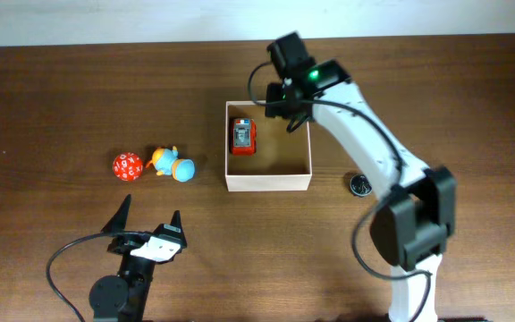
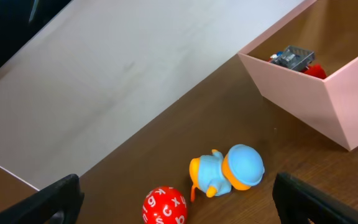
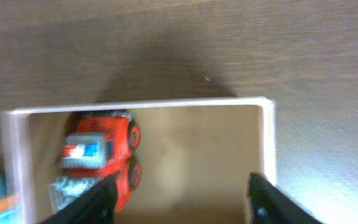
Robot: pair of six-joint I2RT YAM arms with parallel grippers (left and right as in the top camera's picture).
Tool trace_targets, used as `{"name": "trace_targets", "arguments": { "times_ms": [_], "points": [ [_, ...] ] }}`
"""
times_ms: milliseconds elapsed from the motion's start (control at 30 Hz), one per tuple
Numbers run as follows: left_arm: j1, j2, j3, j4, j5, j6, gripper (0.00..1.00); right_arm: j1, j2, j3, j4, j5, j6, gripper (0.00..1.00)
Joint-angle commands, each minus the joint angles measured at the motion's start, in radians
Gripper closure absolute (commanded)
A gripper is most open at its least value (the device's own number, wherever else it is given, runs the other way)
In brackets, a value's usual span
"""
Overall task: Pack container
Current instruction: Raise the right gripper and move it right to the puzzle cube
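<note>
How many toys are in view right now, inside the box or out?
3. A red truck lies inside the container; a blue-and-orange figure and a red ball sit on the table to its left. The arm covers one container corner.

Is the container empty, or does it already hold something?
Partly filled. The container holds one red toy truck near one wall; the blue duck toy and red ball lie outside it.

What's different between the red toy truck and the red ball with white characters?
The red toy truck lies inside the container; the red ball sits outside it on the table. The truck is boxy with wheels; the ball is round with white characters. Both are small and red.
</note>
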Motion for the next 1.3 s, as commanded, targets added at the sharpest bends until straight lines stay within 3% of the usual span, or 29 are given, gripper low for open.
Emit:
{"name": "trace_targets", "arguments": {
  "times_ms": [0, 133, 267, 667, 867, 1267],
  "points": [
    [0.006, -0.009, -0.006, -0.002, -0.007, -0.006, 0.01, -0.036, -0.108, 0.085, -0.087, 0.088, -0.032, 0.3],
    [0.006, -0.009, -0.006, -0.002, -0.007, -0.006, 0.01, -0.109, -0.177, 0.119, -0.228, 0.161, -0.033, 0.19],
    [0.006, -0.009, -0.006, -0.002, -0.007, -0.006, 0.01, -0.211, -0.251, 0.119, -0.373, 0.199, -0.044, 0.16],
    [0.006, -0.009, -0.006, -0.002, -0.007, -0.006, 0.01, -0.445, -0.392, 0.103, -0.676, 0.277, -0.028, 0.16],
    [0.006, -0.009, -0.006, -0.002, -0.007, -0.006, 0.01, -0.491, -0.396, -0.04, -0.624, 0.27, -0.01, 0.16],
    [0.006, -0.009, -0.006, -0.002, -0.007, -0.006, 0.01, -0.541, -0.397, -0.555, -0.132, 0.039, -0.05, 0.16]
  ]
}}
